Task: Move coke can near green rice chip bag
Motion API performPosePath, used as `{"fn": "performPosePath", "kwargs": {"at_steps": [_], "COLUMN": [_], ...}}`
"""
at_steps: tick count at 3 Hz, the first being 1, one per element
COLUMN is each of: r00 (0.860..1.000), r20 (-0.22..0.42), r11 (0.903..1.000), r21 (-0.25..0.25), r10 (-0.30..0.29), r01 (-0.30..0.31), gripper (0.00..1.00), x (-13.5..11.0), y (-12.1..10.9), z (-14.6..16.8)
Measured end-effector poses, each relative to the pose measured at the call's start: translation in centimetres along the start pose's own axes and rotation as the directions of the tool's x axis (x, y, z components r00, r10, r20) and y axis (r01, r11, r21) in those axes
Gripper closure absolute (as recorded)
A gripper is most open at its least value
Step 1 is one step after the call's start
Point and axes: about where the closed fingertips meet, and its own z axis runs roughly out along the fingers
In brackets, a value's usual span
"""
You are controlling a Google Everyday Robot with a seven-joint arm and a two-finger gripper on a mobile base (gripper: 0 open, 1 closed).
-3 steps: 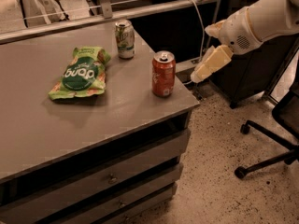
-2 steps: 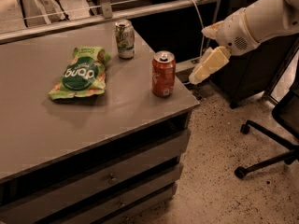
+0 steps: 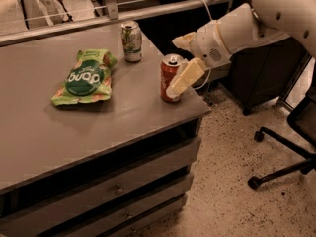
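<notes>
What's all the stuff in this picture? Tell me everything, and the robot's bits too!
coke can: one, red, near the table's right front corner
soda can: one, green and silver, near the table's back edge
chip bag: one, light green, lying flat left of the coke can
table: one, grey, drawers below
office chair: one, black, on the speckled floor at right, partly out of view
arm: one, white, reaching in from the upper right
gripper: one, pale, open, fingers either side of the coke can
</notes>
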Motion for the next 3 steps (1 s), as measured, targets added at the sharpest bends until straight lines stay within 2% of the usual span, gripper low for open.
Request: {"fn": "performPosePath", "kwargs": {"at_steps": [1, 2, 3], "r00": [1.0, 1.0, 1.0], "r20": [0.006, 0.007, 0.007], "r11": [1.0, 0.9999, 0.9998], "r21": [-0.008, -0.013, -0.018], "r10": [-0.005, -0.008, -0.009], "r01": [0.005, 0.008, 0.01], "gripper": [0.0, 0.18, 0.42], "x": [-0.28, -0.42, -0.53], "y": [0.17, 0.25, 0.32], "z": [0.35, 0.62, 0.85]}}
